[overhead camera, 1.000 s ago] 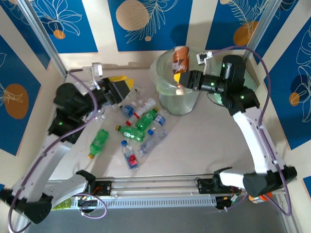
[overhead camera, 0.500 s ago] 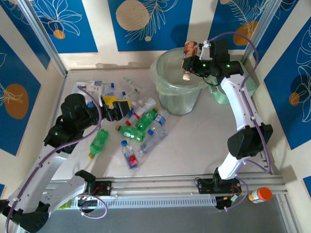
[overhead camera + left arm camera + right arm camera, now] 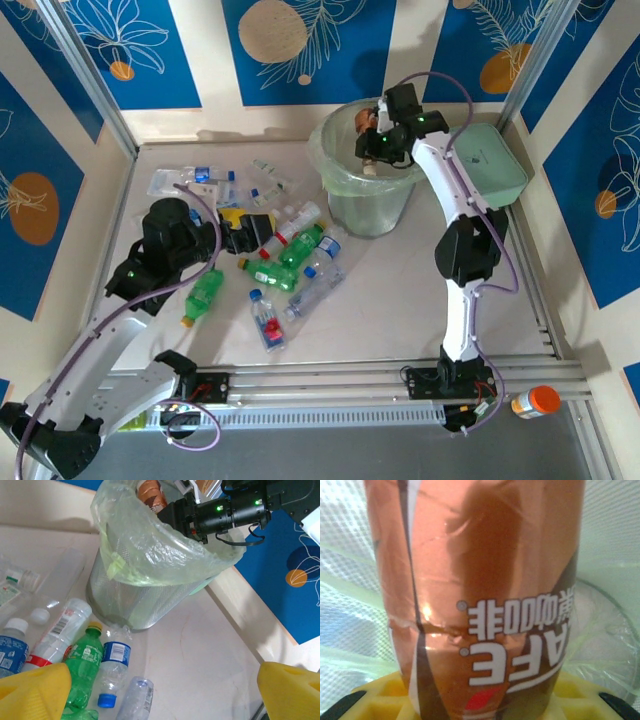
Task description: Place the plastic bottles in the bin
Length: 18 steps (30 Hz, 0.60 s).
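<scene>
The copper bottle [image 3: 485, 595] is clamped between the pads of the right gripper [image 3: 374, 142], which has been swung from beside the bin [image 3: 345, 195] to over its mouth, upper centre of the top view; release is judged due. The left gripper [image 3: 162, 692] is held wide and empty above the loose bottles [image 3: 295, 255], centre left.

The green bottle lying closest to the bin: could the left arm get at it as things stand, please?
Probably yes. The left gripper is open and close to the green bottle, with nothing above it. A blue-labelled bottle and a white-labelled one crowd its sides, so a pinch may be awkward.
</scene>
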Tool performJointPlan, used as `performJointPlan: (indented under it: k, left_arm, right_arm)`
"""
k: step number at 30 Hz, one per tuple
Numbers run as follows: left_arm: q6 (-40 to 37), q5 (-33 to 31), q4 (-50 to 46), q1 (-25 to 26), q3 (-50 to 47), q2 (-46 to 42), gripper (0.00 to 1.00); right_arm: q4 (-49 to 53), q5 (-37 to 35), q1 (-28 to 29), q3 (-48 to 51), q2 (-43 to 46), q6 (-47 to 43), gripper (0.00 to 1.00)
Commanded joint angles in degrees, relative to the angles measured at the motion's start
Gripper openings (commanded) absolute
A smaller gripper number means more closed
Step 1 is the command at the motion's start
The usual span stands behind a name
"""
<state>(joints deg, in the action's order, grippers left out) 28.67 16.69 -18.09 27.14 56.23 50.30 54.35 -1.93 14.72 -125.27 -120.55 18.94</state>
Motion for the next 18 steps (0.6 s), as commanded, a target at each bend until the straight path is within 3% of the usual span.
performJointPlan:
  k: [1,12,18]
  left_arm:
    - [0.9,0.3,1.5,0.4,-0.2,-0.9,0.95]
    - [1.0,-2.7,-1.0,0.6,-0.9,-2.0,0.96]
    - [1.7,-2.1,-0.7,0.6,-0.9,-2.0,0.96]
  right_arm:
    - [4.3,-1.2,0.8,-1.9,-2.0,-2.4,0.42]
    - [5.3,-2.7,1.4,-1.9,-2.4,-3.0,0.61]
    - [6.6,-3.2,0.7,-3.5,-1.1,-3.1,0.64]
